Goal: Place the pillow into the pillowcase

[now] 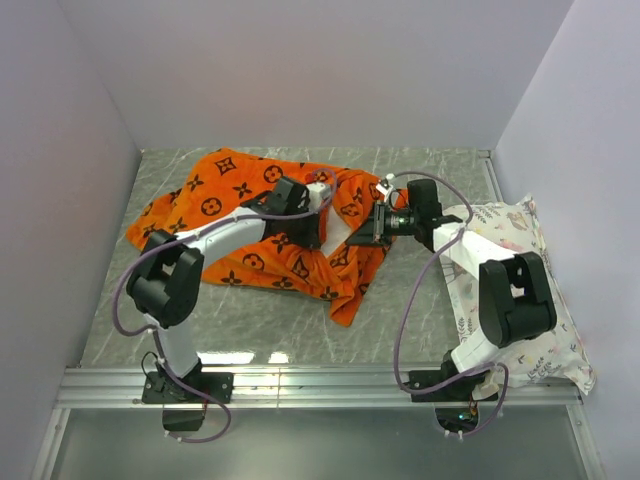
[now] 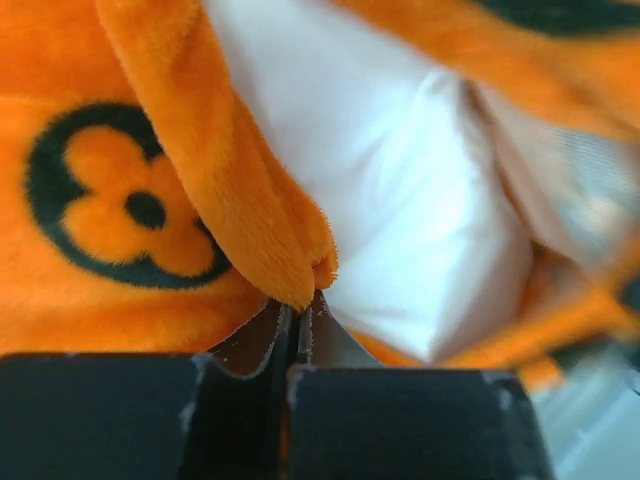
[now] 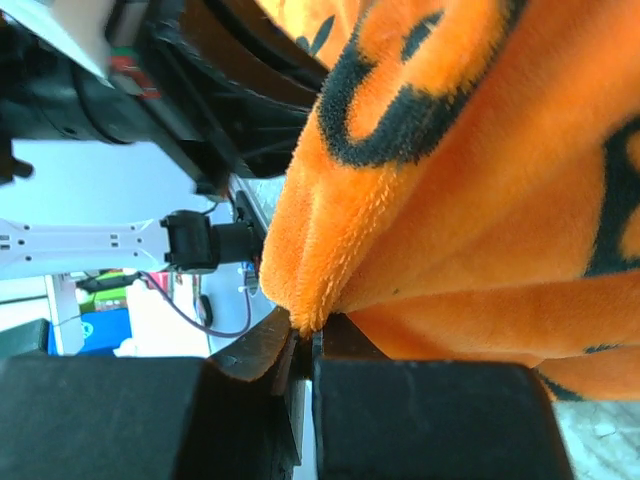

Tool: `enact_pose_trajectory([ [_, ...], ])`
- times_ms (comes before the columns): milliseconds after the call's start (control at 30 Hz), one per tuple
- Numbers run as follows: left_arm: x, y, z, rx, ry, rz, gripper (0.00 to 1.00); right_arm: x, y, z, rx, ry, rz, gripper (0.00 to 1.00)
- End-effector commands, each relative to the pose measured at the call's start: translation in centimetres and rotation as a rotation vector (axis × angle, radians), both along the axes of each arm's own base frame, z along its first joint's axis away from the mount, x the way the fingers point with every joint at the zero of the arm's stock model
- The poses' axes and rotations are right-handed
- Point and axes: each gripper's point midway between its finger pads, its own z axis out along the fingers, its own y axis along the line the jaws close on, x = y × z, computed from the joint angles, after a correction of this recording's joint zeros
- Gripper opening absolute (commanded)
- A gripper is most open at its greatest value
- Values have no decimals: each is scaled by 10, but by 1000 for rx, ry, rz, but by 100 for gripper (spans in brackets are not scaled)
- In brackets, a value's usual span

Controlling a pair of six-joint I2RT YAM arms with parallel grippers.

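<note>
Two grippers, one orange pillowcase (image 1: 240, 225), one plain white pillow (image 2: 400, 200) and one printed pillow (image 1: 515, 290) are what I count on my screens. My left gripper (image 2: 298, 322) has its jaws pressed together on a folded edge of the pillowcase, and my right gripper (image 3: 305, 340) likewise pinches a fold of that same pillowcase, both at its right end. The white pillow sits inside the pillowcase mouth, showing between the orange flaps just beside the left pinch, while the printed pillow lies apart, right of the pillowcase.
</note>
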Motion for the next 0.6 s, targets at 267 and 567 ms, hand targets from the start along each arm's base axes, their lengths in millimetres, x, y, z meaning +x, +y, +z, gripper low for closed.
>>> enact_pose_trajectory([
  [267, -43, -65, 216, -580, -218, -346, 0, 74, 83, 9, -9, -99, 37, 0],
  [567, -32, -41, 196, -600, -100, -284, 56, 48, -5, -20, -191, -19, 21, 55],
])
